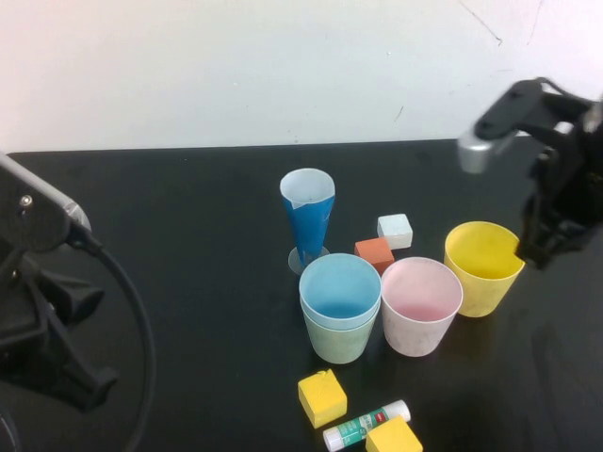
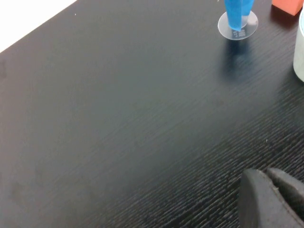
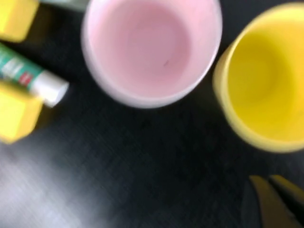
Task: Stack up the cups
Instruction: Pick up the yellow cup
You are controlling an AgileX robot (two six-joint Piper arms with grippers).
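High view first: you see the light blue cup (image 1: 339,285) nested inside the green cup (image 1: 340,338) mid-table, the pink cup (image 1: 421,304) just beside them and the yellow cup (image 1: 482,266) touching the pink one. Your right gripper (image 1: 539,247) hangs at the yellow cup's outer rim, clenched and empty; your left arm (image 1: 42,282) sits well apart at the table's left edge.

Left wrist view: your left gripper (image 2: 270,197) is pinched shut over bare black table (image 2: 118,133) — the dark-blue cone glass (image 2: 237,14), the orange block and a cup's edge show ahead.

Right wrist view: you look down into the pink and yellow cups, both empty — closed fingertips (image 3: 270,202) beside the yellow one.
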